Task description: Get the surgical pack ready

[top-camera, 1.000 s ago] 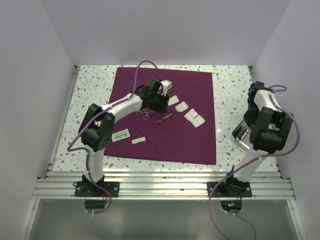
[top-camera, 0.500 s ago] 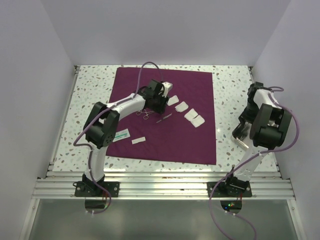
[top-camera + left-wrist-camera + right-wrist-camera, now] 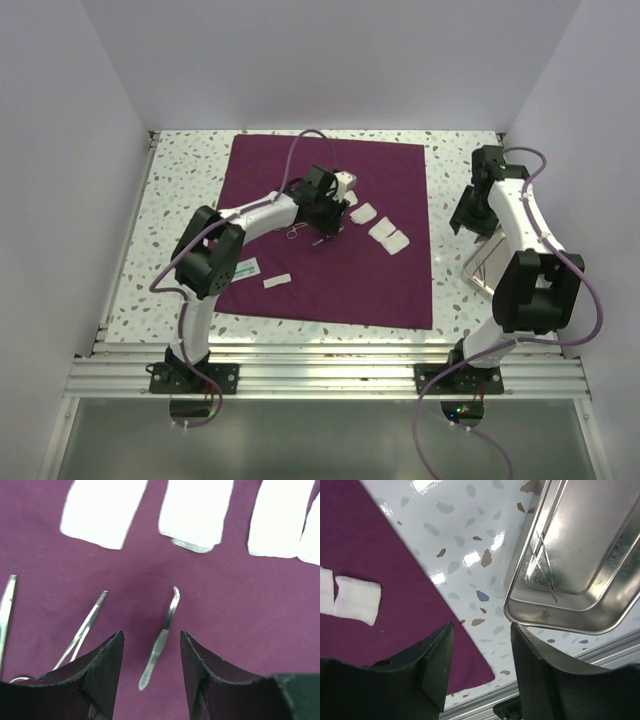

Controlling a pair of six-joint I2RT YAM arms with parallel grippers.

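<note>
Robot test bench in a lab, not a real operating room. Plain white walls (image 3: pixel 330 60) box in a speckled table (image 3: pixel 180 170). Metal rails (image 3: pixel 320 378) run along the near edge, where my left arm (image 3: pixel 255 212) and right arm (image 3: pixel 520 215) are bolted down, purple cables (image 3: pixel 310 132) looping off them. What's laid out is a mock surgical setup: maroon cloth (image 3: pixel 380 285), white gauze pads (image 3: pixel 388 237), steel tweezers (image 3: pixel 161 640), shiny steel tray (image 3: pixel 605 530).

overhead camera looks down; both close wrist views share its purple drape (image 3: pixel 380 285).
</note>
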